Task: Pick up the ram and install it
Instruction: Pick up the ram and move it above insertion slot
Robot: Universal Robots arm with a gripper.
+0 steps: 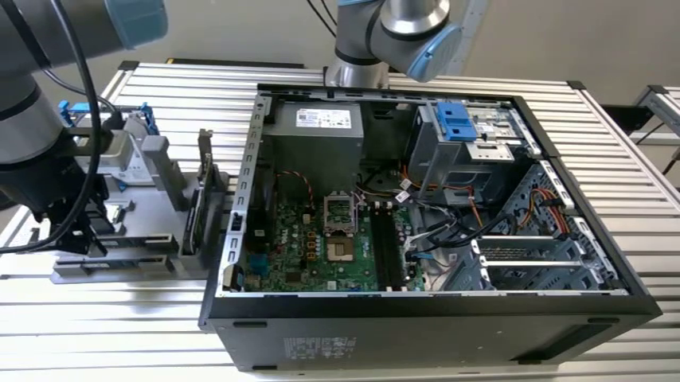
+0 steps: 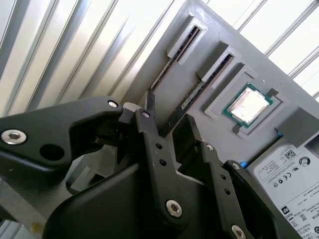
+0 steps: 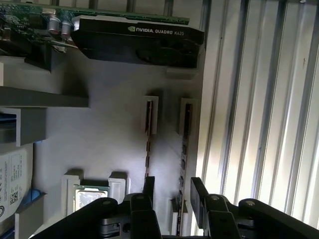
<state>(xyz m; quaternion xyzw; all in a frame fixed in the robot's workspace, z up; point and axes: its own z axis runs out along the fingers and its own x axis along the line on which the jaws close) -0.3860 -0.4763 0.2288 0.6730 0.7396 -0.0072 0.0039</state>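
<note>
First wrist view: your gripper [image 3: 173,191] hangs open — jaws either side of the ram [image 3: 185,142] in its grey holder [image 3: 99,139].

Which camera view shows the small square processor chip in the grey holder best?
The second wrist view: the processor chip lies whole there. In the first wrist view, the gripper hides part of the chip. In the exterior view, the grey holder shows, but the chip is too small to tell.
</note>
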